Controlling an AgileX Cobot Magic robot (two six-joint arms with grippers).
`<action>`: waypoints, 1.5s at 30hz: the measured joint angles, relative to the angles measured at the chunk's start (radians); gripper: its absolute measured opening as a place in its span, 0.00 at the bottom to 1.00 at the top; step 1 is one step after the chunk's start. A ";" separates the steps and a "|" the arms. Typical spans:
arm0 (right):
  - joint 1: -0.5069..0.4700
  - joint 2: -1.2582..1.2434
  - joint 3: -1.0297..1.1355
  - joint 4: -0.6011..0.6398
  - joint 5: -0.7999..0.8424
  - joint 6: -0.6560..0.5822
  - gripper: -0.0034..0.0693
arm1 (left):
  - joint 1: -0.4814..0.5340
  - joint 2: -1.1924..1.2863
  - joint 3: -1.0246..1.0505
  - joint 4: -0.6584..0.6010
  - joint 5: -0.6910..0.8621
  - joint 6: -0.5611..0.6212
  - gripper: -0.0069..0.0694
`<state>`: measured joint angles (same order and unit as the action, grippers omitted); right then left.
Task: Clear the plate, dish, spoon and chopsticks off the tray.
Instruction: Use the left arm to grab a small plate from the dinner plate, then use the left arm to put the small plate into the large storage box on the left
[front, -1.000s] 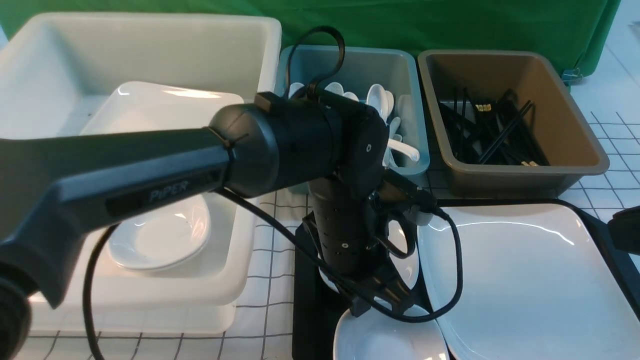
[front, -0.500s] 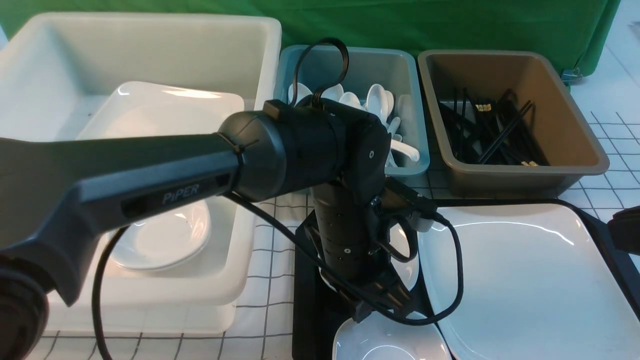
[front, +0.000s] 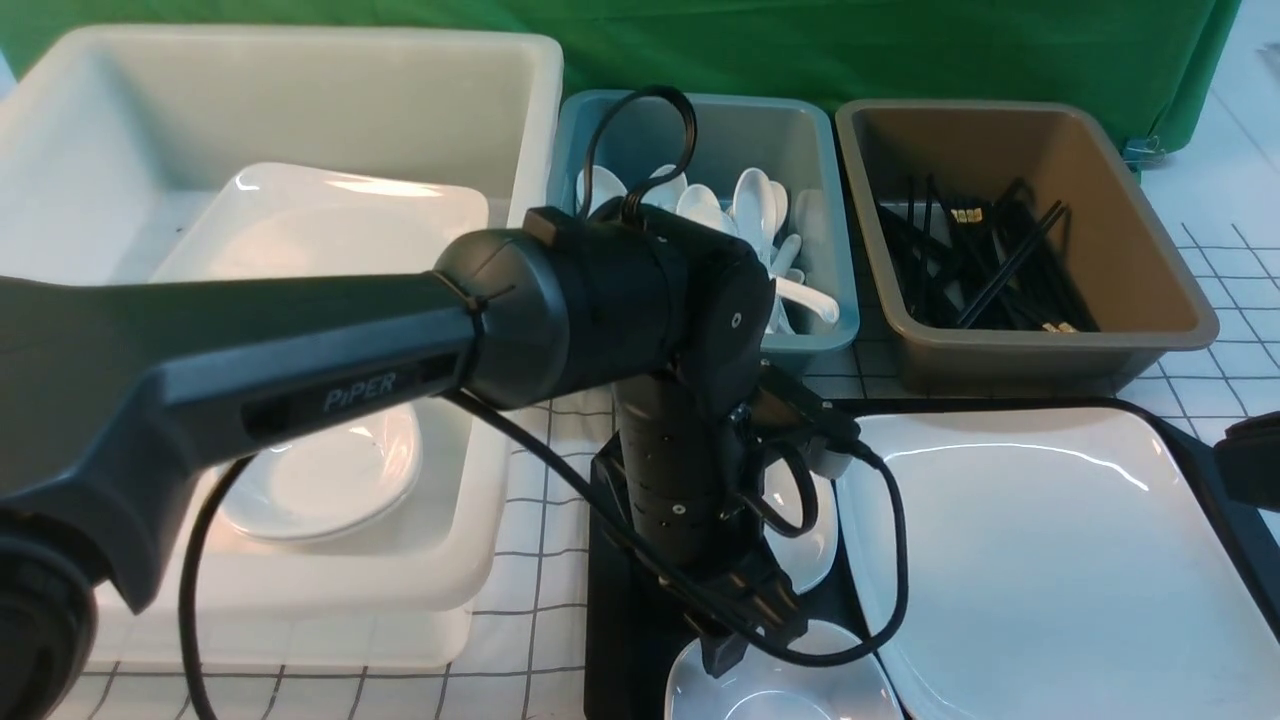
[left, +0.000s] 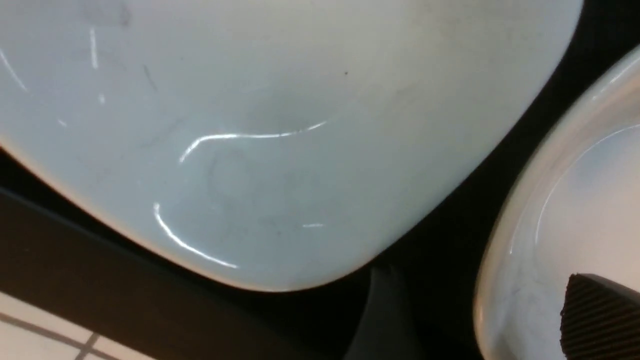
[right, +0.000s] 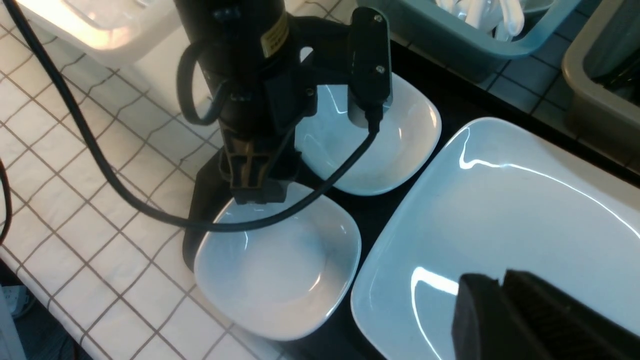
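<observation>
Tray (front: 612, 610): black. Plate (front: 1050, 560): glossy white with bright streaks of glare. Near dish (right: 280, 270) and far dish (right: 400, 145): white, same gloss. Teal bin (front: 812, 150), twelve o'clock of the tray: holds white spoons (front: 752, 200). Brown bin (front: 1130, 220), one o'clock: holds black chopsticks (front: 985, 275), some ends marked in gold. Tub (front: 300, 100), ten o'clock: off-white. Table cover (front: 540, 560): white, thin dark grid. Backdrop (front: 900, 50): green. Left arm (front: 300, 350): black with grey lettering, a yellow label (right: 276, 37) and a black cable (right: 100, 165).

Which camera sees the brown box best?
The front view: the whole brown bin shows there, rim to rim. The right wrist view catches only one corner, and the left wrist view misses it.
</observation>
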<state>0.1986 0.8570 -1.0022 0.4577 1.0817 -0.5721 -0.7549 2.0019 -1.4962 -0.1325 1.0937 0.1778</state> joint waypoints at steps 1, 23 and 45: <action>0.000 0.000 0.000 0.001 0.000 0.000 0.14 | 0.000 0.000 0.001 -0.001 -0.009 0.000 0.68; 0.000 0.000 0.000 0.009 0.001 0.000 0.14 | 0.000 0.075 0.007 -0.078 -0.012 -0.010 0.65; 0.000 0.000 0.000 0.009 0.003 0.000 0.15 | 0.013 -0.022 -0.042 -0.086 0.100 -0.011 0.13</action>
<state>0.1986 0.8570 -1.0022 0.4669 1.0843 -0.5721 -0.7418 1.9796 -1.5380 -0.2183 1.1938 0.1666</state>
